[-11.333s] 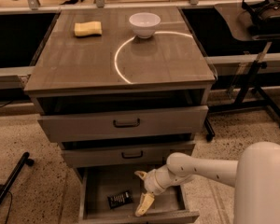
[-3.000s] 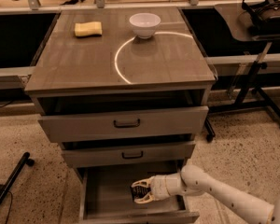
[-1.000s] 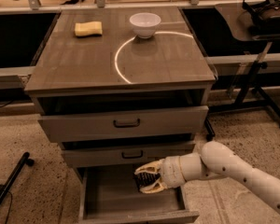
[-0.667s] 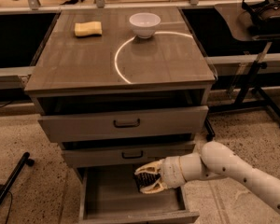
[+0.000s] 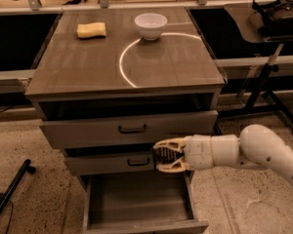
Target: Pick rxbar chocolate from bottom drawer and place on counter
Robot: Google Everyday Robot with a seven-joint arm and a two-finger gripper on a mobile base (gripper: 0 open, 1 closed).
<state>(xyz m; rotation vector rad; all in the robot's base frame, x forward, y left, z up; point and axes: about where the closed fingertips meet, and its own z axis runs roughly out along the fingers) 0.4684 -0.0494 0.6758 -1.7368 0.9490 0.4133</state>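
Note:
My gripper (image 5: 161,156) is in front of the middle drawer, above the open bottom drawer (image 5: 139,223). It is shut on the rxbar chocolate (image 5: 163,155), a small dark bar held between the pale fingers. The bottom drawer is pulled out and its floor shows nothing inside. The counter (image 5: 88,57) is the grey-brown cabinet top above, with a bright curved light arc (image 5: 132,45) on it. My white arm reaches in from the lower right.
A yellow sponge (image 5: 91,29) and a white bowl (image 5: 151,25) sit at the back of the counter. Two upper drawers with black handles (image 5: 132,129) are slightly ajar. A black stand (image 5: 263,82) is to the right, a black leg (image 5: 10,191) on the floor at left.
The gripper has lifted the dark bar out of the bottom drawer and risen to the level of the middle drawer front. The bottom drawer no longer holds the bar.

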